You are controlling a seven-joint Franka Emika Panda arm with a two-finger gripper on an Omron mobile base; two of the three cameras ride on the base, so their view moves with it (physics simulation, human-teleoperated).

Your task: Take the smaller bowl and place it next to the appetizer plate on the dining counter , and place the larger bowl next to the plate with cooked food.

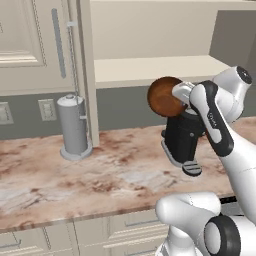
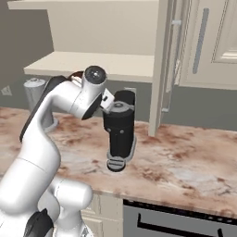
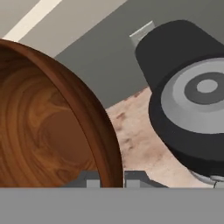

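While we are scanning leftward to right, the smaller bowl [image 3: 48, 127] is hanging above the wall counter [image 1: 75, 175], its rim pinched in our gripper [image 3: 112, 178]; rigid, light, smooth wood, likely slipping beside the coffee machine [image 3: 192, 109].

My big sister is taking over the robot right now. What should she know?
Tool: shut on the rim of a brown wooden bowl, held up in the air on its edge, above the marbled counter.
Nearby: a black coffee grinder right under the hand, a paper towel holder by the cabinet.
Done: this bowl is picked up.
Left: carry it to the dining counter and set it beside its plate, then fetch the other bowl. Which bowl this is I cannot tell.
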